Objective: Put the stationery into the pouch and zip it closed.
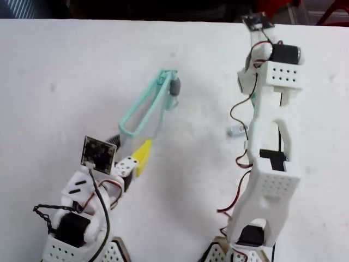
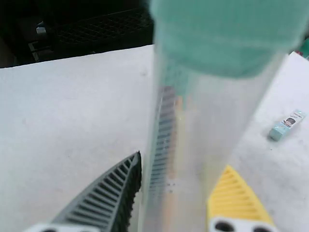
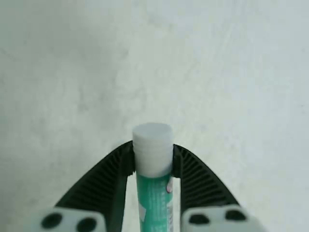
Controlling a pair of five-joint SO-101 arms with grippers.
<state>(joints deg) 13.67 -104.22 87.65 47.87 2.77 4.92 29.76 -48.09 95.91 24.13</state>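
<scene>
**Left tool** [image 1: 131, 147]: pressed onto the near end of the pouch [image 1: 143, 106]. In the high view the pouch runs away from the tool across the bench [image 1: 65, 82], and its teal rim traces a long, narrow loop with a grey piece at the far end. The left wrist view gives the grip itself. The clear pouch wall [image 2: 207, 96] passes between the dark ribbed finger [image 2: 116, 193] and the yellow finger [image 2: 236, 198], and both fingers bear on it.

**Right tool** [image 3: 152, 150]: its two black fingers pinch a glue stick [image 3: 152, 145] with a green body and a white cap. The cap projects just past the fingertips over bare bench surface. From above, the right arm [image 1: 270, 136] stretches up the right side of the bench, well apart from the pouch.

**Eraser** [image 1: 236, 131]: a small pale-blue block lying on the bench just beside the right arm, between that arm and the pouch. The left wrist view also shows it [image 2: 286, 124] — off to the yellow-finger side of the pouch, not touching it.
</scene>
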